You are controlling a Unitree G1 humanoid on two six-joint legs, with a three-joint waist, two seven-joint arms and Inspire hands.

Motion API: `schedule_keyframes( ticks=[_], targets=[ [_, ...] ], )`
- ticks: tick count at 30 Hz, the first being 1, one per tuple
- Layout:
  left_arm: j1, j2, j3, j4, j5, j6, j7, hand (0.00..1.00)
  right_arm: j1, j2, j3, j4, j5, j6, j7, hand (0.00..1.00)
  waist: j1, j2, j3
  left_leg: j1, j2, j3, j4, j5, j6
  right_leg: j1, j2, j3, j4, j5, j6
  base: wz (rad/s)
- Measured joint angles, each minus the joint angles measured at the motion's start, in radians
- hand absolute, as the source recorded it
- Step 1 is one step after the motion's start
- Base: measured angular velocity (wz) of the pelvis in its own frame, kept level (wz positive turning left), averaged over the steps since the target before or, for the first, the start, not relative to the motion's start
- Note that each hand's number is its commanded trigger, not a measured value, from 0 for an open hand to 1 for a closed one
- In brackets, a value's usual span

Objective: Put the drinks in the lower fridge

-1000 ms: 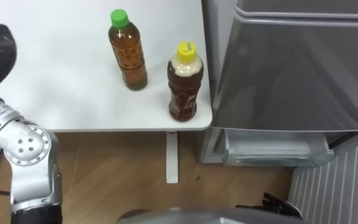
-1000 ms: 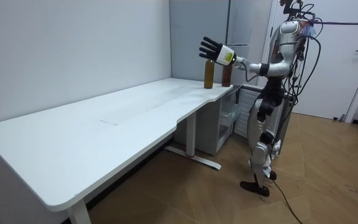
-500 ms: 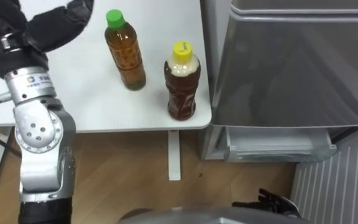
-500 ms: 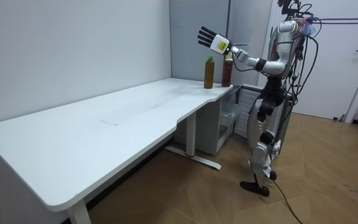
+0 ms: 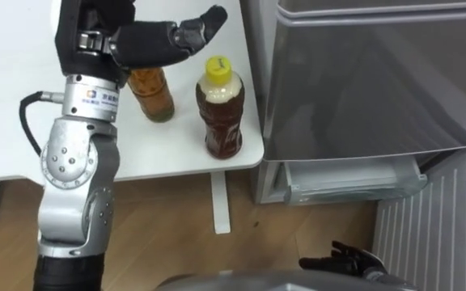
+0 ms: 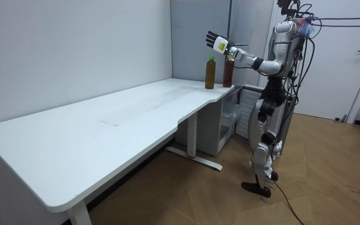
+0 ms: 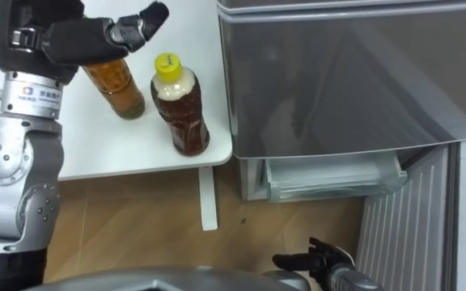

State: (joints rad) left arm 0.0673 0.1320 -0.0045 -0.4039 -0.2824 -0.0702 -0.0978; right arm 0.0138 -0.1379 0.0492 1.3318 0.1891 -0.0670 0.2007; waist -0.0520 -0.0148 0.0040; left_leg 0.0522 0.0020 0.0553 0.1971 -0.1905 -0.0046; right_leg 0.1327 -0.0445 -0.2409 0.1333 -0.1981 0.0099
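Two drinks stand on the white table's [image 5: 6, 121] corner by the fridge. The yellow-capped brown bottle [image 5: 221, 109] is upright near the edge. Just to its left, the tea bottle [image 5: 153, 94] has its green cap hidden behind my left hand [image 5: 140, 39]. That hand hovers open above it, thumb stretched toward the fridge, holding nothing. In the room view the same hand [image 6: 215, 41] is raised over both bottles [image 6: 210, 72]. My right hand [image 7: 318, 263] hangs low by the floor with relaxed fingers, empty.
The grey fridge [image 5: 362, 81] stands right of the table, with a pale lower compartment [image 5: 346, 182] showing beneath its upper door. A white ribbed panel [image 5: 427, 234] lies at the lower right. Wooden floor and a table leg [image 5: 219, 202] are below the table's edge.
My left arm has swung up and to the right, from the table's left side to above the green-capped bottle. The head view has shifted slightly.
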Motion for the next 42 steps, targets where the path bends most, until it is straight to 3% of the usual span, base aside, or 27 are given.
schedule_keyframes(
  ticks=[4,16,27,34,42],
  targets=[
    [0.0,0.0,0.0,0.0,0.002,0.027,-0.037,0.0,-0.003,0.0,-0.002,0.0,0.0,0.004,0.0,0.0,-0.001,0.0,-0.0006,-0.008,0.0,-0.001,0.001,0.0,0.0,-0.01,0.001,0.005,0.003,0.0,-0.001,0.0],
    [0.0,0.0,-0.001,0.0,0.002,0.057,-0.105,0.0,-0.002,-0.002,-0.005,-0.001,-0.004,0.005,0.004,0.0,-0.001,0.004,-0.0017,-0.007,0.001,-0.001,0.002,0.0,0.0,-0.009,0.001,0.006,0.005,0.0,-0.001,0.0],
    [0.012,0.001,-0.016,0.017,0.003,0.066,-0.131,0.0,-0.002,-0.005,-0.004,-0.002,-0.006,0.006,0.006,0.0,0.003,0.007,-0.0002,-0.006,0.001,0.001,0.002,0.0,0.0,-0.011,0.001,0.008,0.007,0.0,-0.001,0.0],
    [0.042,0.001,-0.038,0.073,0.015,0.094,-0.153,0.0,-0.004,-0.009,-0.004,-0.009,-0.006,0.026,0.011,0.0,0.009,0.008,-0.0006,-0.006,0.002,0.018,0.001,0.0,0.0,-0.019,0.0,0.023,0.009,0.0,-0.001,-0.05],
    [0.042,0.002,-0.04,0.073,0.022,0.096,-0.178,0.0,-0.004,-0.014,-0.003,-0.015,-0.006,0.035,0.026,0.0,0.01,0.006,0.0001,-0.004,0.003,0.027,0.001,0.0,0.0,-0.025,0.0,0.038,0.016,0.0,-0.001,-0.04]
  ],
)
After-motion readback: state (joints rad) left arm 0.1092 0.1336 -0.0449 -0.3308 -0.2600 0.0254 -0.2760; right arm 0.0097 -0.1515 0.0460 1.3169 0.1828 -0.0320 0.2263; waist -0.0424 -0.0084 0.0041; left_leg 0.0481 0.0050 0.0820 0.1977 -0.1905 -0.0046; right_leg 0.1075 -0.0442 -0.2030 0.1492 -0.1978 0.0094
